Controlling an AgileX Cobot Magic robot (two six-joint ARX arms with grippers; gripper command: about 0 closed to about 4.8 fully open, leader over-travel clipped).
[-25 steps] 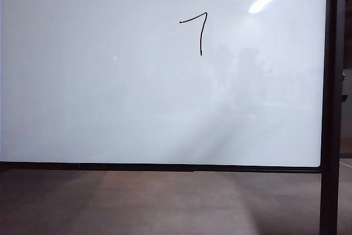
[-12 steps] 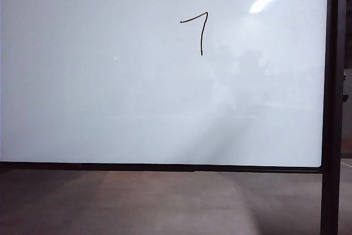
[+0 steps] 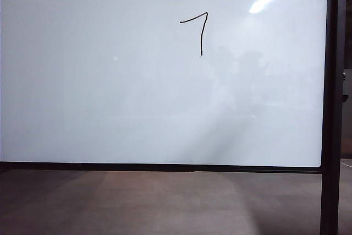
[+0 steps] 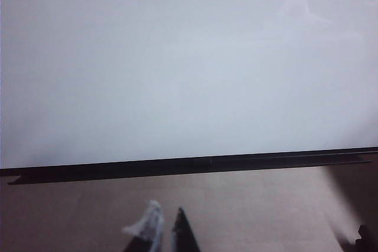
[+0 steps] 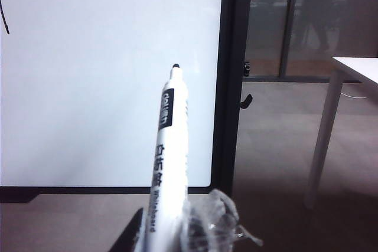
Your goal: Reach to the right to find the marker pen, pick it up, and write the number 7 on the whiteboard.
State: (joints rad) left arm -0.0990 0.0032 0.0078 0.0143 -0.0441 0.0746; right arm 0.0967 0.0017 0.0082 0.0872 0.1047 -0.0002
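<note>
You see the left pincer (image 4: pixel 167 228) low before the whiteboard (image 3: pixel 110 108), its tips nearly together, holding nothing. The number 7 (image 3: pixel 198 28) sits on the board, right of centre. The right pincer (image 5: pixel 171 231) pinches the marker pen (image 5: pixel 168 157), tip pointing toward the board's right edge.

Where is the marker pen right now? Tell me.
Only the right wrist view shows the marker pen: it stands clamped in the right pincer, tip up, off the whiteboard, near the board's black post.

A hand-drawn 7 (image 3: pixel 197 30) on the whiteboard (image 3: pixel 110 108); marker pen (image 5: pixel 168 163) reads "Whiteboard"
</note>
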